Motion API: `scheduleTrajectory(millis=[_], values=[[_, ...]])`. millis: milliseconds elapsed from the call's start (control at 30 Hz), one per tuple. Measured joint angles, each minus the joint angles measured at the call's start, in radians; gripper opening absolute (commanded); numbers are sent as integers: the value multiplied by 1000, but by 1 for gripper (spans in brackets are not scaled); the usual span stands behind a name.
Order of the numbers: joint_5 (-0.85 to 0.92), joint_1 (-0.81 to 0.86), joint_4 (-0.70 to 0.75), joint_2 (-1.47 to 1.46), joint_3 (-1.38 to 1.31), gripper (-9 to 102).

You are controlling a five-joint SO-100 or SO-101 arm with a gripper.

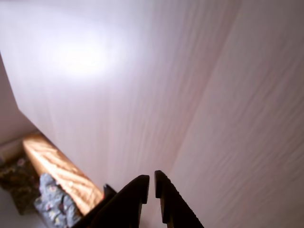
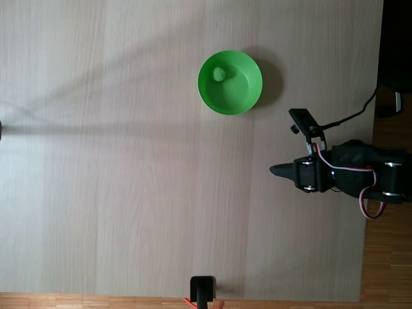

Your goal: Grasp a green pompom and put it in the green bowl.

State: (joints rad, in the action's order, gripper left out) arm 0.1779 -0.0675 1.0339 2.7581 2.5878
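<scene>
The pale wood-grain table (image 2: 129, 193) takes up nearly the whole fixed view, with a strip of darker wooden floor (image 2: 386, 257) along its right and bottom edges. In the wrist view the same tabletop (image 1: 142, 71) carries a bright glare patch at upper left, and beyond its edge a strip of orange-brown floor (image 1: 57, 171) and a bit of patterned fabric (image 1: 54, 204) show at lower left.

The black arm (image 2: 360, 177) sits folded at the right edge of the table in the fixed view, its white and red wires looped over the body, and a black cable (image 2: 360, 109) runs off to the right. Its gripper (image 2: 275, 170) points left over bare table, well apart from the bowl. In the wrist view the gripper (image 1: 152, 183) enters from the bottom edge, its two dark fingers (image 1: 135, 192) nearly together with only a thin slit between the tips and nothing held between them.

The green bowl (image 2: 248, 96) stands upright in the upper middle of the table. The green pompom (image 2: 219, 74) lies inside it, toward the upper left of the bowl's floor.

Judging from this, the placing appears done: the pompom is in the bowl and the empty gripper is drawn back near the arm's base. Nothing of the task seems left, beyond the arm settling at rest.

A small black stand (image 2: 203, 290) pokes in at the bottom edge of the fixed view.
</scene>
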Motion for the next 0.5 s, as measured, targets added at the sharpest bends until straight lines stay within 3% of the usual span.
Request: scheduleTrajectory(millis=[267, 500], values=[[-49, -48, 0, 268, 253, 0], [-49, -48, 28, 308, 276, 0]])
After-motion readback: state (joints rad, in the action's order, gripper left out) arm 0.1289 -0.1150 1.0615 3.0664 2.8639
